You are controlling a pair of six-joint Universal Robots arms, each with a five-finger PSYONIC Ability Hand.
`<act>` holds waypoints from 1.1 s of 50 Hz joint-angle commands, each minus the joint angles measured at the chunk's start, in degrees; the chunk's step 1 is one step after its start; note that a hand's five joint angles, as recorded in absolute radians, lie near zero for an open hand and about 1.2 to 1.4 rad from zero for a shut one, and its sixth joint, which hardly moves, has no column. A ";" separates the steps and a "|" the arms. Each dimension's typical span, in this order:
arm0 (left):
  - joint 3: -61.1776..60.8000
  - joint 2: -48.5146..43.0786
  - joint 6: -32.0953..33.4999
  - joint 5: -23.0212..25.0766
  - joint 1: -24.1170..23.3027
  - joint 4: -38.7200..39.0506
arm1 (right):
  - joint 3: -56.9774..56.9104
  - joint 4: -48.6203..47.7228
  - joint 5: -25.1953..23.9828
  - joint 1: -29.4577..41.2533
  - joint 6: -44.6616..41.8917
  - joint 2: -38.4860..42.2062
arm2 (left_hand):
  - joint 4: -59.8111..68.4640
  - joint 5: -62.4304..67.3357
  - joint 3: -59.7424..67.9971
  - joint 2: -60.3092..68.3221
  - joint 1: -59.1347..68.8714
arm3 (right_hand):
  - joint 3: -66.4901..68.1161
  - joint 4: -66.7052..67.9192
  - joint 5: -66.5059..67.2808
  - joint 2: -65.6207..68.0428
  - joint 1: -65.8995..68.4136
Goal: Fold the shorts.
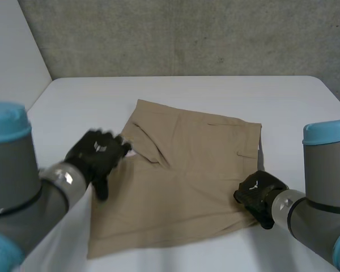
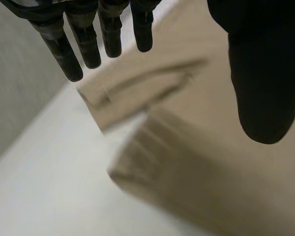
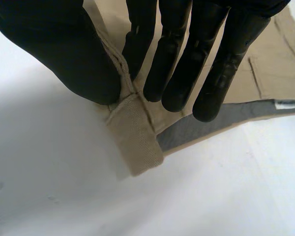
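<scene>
Shorts (image 1: 181, 181) are lying spread on the desk (image 1: 215, 90). Right hand (image 1: 259, 195) is pinching their corner hem; left hand (image 1: 99, 156) is hovering, fingers (image 2: 88, 44) straight, empty. Pulling 1 corner alone is probably risking bunching.

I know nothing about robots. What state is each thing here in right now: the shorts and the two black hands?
Shorts: spread on the table, with a crease near the left hand and one near corner pinched.
Left hand: open, fingers straight, over the shorts' left side, holding nothing.
Right hand: shut on the shorts, thumb and fingers pinching the thick hemmed edge at that corner.
</scene>
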 commanded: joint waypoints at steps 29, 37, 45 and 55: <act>59.20 -46.96 -8.74 15.54 3.98 -12.45 | 3.17 -7.76 0.05 0.06 0.31 0.75 | 24.95 25.49 24.57 24.75 25.65 | 11.84 11.47 12.46 12.16 23.45; 63.42 -49.77 -8.74 15.54 4.15 -12.98 | 3.18 -8.11 0.05 0.06 0.31 1.02 | 20.23 20.77 19.85 20.03 20.93 | 11.84 11.47 12.46 12.16 23.45; 67.38 -52.59 -8.48 15.36 4.94 -13.86 | 3.18 -8.29 0.05 0.06 0.22 1.46 | 20.07 20.60 19.68 19.86 20.77 | 11.84 11.47 12.46 12.16 23.45; 69.31 -54.52 -8.21 15.19 5.47 -14.91 | 3.18 -8.64 0.05 -0.02 0.22 1.63 | 24.94 25.48 24.56 24.73 25.64 | 11.84 11.47 12.46 12.16 23.45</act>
